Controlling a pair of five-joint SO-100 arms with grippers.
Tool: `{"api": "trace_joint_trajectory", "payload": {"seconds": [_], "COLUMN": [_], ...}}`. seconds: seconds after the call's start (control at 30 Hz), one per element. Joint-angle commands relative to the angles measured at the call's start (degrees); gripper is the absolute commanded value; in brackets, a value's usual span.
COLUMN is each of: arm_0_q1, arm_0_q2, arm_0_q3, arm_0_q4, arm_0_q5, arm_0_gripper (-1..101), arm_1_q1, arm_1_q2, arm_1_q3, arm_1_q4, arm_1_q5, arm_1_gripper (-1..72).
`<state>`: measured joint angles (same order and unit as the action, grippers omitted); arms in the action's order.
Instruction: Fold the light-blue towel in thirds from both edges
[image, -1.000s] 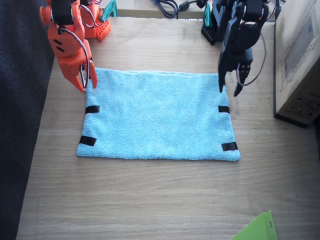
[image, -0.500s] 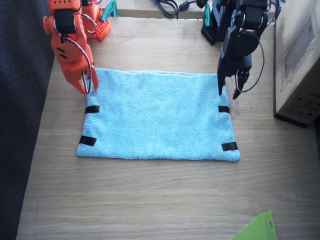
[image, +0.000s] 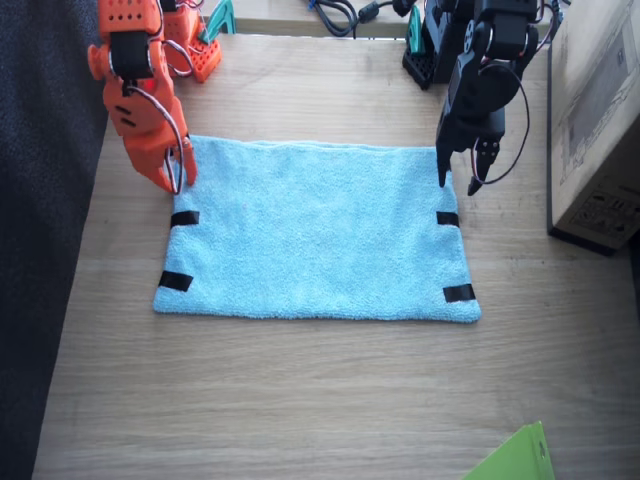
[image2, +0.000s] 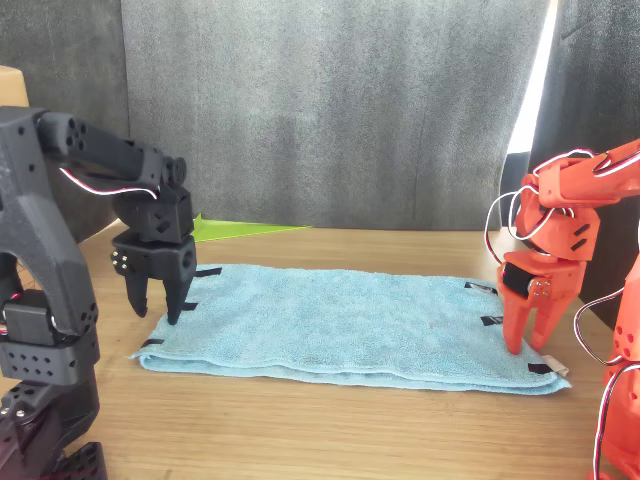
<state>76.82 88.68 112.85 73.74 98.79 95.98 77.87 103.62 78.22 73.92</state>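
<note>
1. Two pincers hang over the table (image: 300, 400), one at each short side of the light-blue towel (image: 315, 235), and we start with the right gripper (image: 177, 175), the orange one.
2. We see its jaws nearly together with only a thin slit between them, tips pointing down, nothing between them; in the front view the right gripper (image2: 527, 340) stands upright with its tips down at the cloth beside a black tape strip (image2: 541, 368).
3. Whether those tips press the cloth or stop just above it, we cannot tell.
4. The left gripper (image: 458, 183), the black one, has its jaws parted, a clear gap between the two tips, and holds nothing.
5. From the front, the left gripper (image2: 156, 306) hovers just above the towel's edge, tips down, not touching it.
6. Between the two pincers the towel lies flat and spread out, its long sides running from one pincer to the other.
7. Nearer us than each pincer, the edges (image: 460, 255) carry two visible black strips apiece.
8. Beyond the left gripper, away from the towel, stands a cardboard box (image: 595, 120).
9. Well apart from both pincers, a lime-green sheet corner (image: 515, 460) pokes in at the table's near side.
</note>
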Motion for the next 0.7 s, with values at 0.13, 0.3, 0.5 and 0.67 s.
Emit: {"api": "trace_joint_trajectory", "payload": {"seconds": [0.13,0.3,0.5,0.67], "arm_0_q1": [0.1,0.0,-0.4,-0.2], "arm_0_q2": [0.2,-1.8,-4.6,-6.1], "arm_0_q3": [-2.6,-4.1,-5.5,-6.5], "arm_0_q4": [2.7,3.6,4.0,4.7], "arm_0_q5": [0.5,0.2,0.2,0.4], "arm_0_gripper": [26,26,26,25], "arm_1_q1": [0.8,0.9,0.8,0.6], "arm_1_q2": [-0.1,-0.1,-0.3,-0.4], "arm_1_q3": [0.5,0.5,0.5,0.5], "arm_1_q4": [-0.3,-0.4,-0.5,-0.3], "arm_1_q5": [0.4,0.4,0.4,0.2], "arm_1_gripper": [17.1,17.1,16.8,16.5]}}
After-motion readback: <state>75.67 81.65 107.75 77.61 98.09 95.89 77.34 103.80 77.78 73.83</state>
